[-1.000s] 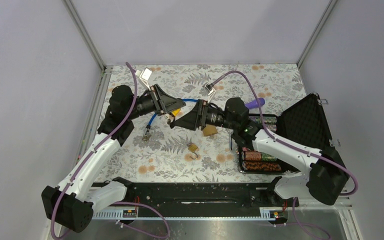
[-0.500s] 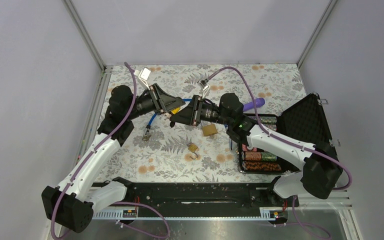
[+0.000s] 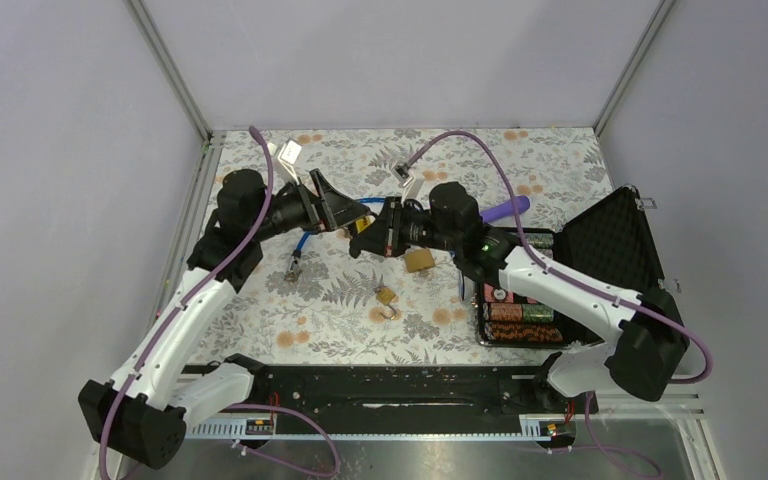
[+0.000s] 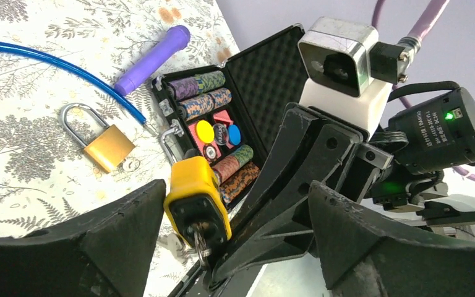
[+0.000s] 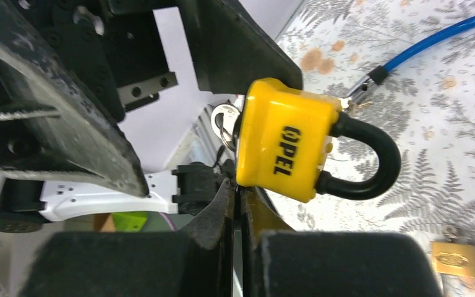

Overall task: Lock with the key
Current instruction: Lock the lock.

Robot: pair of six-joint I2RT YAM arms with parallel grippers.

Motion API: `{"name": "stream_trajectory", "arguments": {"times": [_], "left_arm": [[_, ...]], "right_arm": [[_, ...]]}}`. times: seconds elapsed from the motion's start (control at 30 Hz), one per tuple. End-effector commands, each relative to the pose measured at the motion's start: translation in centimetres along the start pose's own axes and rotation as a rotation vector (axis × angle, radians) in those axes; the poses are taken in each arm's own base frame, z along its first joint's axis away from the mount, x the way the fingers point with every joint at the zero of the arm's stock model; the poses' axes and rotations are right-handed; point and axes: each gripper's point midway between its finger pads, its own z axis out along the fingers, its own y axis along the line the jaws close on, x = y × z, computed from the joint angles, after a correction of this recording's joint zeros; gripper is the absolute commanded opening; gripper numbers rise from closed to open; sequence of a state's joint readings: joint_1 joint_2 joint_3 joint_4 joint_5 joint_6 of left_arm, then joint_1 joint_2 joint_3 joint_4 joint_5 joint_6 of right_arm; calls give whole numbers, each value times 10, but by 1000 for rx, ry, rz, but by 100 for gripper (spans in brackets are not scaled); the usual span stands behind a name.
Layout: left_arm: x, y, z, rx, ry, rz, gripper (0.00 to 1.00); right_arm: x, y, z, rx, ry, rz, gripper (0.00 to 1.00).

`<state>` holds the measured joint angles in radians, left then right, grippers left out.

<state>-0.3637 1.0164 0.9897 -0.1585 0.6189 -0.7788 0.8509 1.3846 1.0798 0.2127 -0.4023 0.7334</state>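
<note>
Four black letters, OPEL, are printed along the side of the yellow padlock (image 5: 284,148). White lettering is carried on the motor housing (image 4: 436,127) of the right arm, but it is too small to be read; a green light is lit beside it.

Against the picture from a second ago, the roles are seen to be swapped. The left gripper (image 4: 236,185), then closed narrowly on the padlock, is now spread wide with a finger on either side of the yellow body; whether either finger touches it cannot be told. The right gripper (image 5: 238,189), then gaping, is now pinched shut on the key (image 4: 201,244) at the padlock's base, and has hardly moved in the overhead view. The brass padlock (image 3: 385,297) and the larger brass one are found where they lay.

The yellow padlock is held clear of the table (image 3: 340,330), between the two grippers, just off the table's middle towards 10 o'clock. In the right wrist view its long axis is laid across the picture. The black shackle (image 5: 389,158) is pointed to 3 o'clock and the keyhole end, with its key ring (image 5: 222,124), to 9 o'clock. In the left wrist view the key end is turned to 6 o'clock
</note>
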Motion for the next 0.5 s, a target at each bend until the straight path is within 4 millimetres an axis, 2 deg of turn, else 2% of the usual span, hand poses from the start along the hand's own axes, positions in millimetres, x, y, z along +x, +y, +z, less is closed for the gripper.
{"name": "stream_trajectory", "arguments": {"times": [0.0,0.13,0.33,0.4,0.47], "left_arm": [[-7,-7,-14,-41,12,100,85],[0,2,-17,-68,57,69,85],[12,-2,-14,-8,115,25,88],[17,-8,-12,43,142,4,88],[21,-24,-13,152,163,-16,90]], "right_arm": [[-31,29,-25,-38,-119,-222,0],[-22,34,-40,-69,-88,-377,0],[3,36,-60,-131,30,-578,0],[13,33,-65,-139,87,-633,0],[19,27,-68,-128,134,-667,0]]}}
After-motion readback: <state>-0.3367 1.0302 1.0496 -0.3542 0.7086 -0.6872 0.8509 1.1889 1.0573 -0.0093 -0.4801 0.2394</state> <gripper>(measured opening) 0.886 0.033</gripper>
